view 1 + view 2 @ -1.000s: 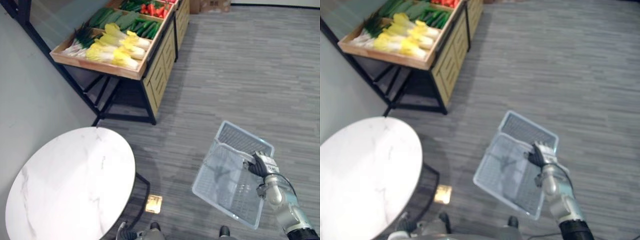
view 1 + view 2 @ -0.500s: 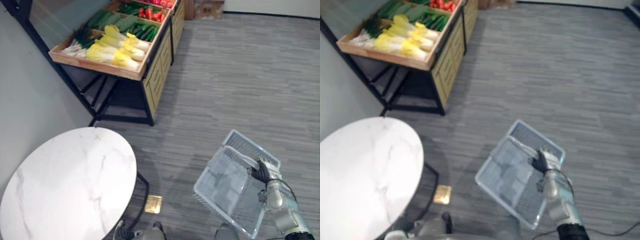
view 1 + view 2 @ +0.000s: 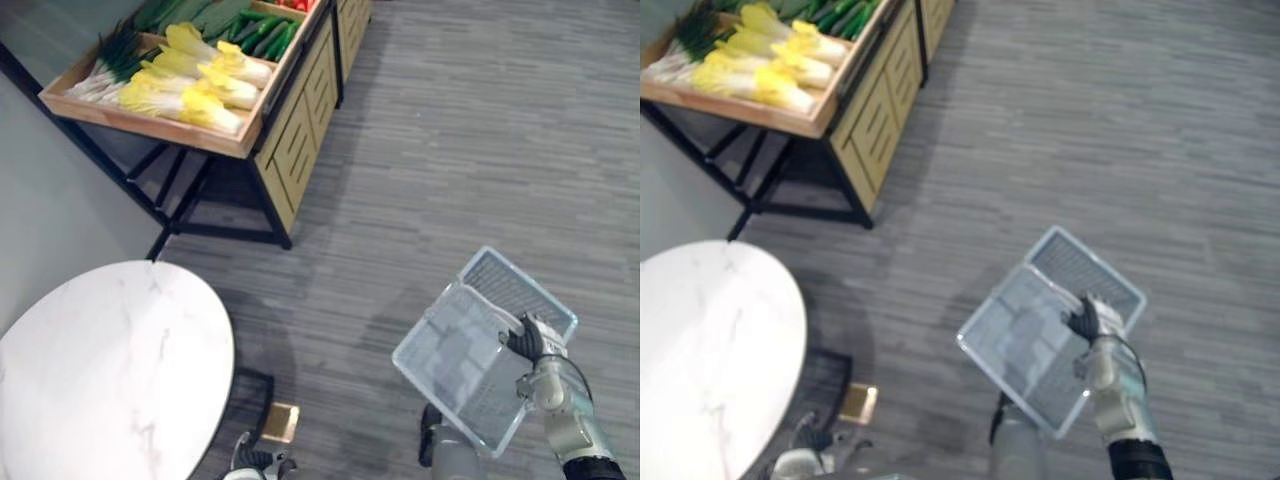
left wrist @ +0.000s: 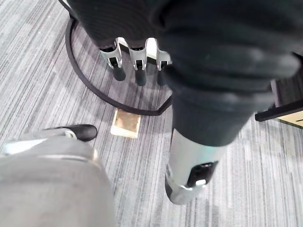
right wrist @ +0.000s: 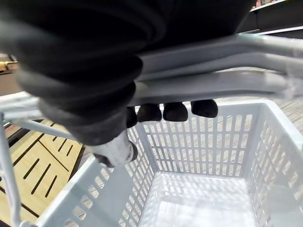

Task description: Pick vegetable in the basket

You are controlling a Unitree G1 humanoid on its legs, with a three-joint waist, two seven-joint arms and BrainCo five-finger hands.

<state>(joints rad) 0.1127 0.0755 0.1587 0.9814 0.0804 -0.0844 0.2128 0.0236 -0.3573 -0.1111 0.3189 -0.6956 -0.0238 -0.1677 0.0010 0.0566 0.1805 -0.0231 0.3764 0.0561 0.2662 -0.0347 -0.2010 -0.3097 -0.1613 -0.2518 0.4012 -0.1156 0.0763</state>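
Here, basket (image 3: 440, 352) hangs tilted from right hand (image 3: 526, 339).

It is bright in here, lit evenly from overhead, and the grey floor (image 3: 480, 150) carries no hard-edged shadows. Soft dark shade pools under the stand (image 3: 290, 150), with a fainter patch beneath the round surface (image 3: 100, 370). Its white top is the brightest thing around and has a mild sheen. Light comes through the pale basket (image 5: 199, 198) and makes its bottom glow, while the right hand (image 5: 175, 111) above it is evenly lit.
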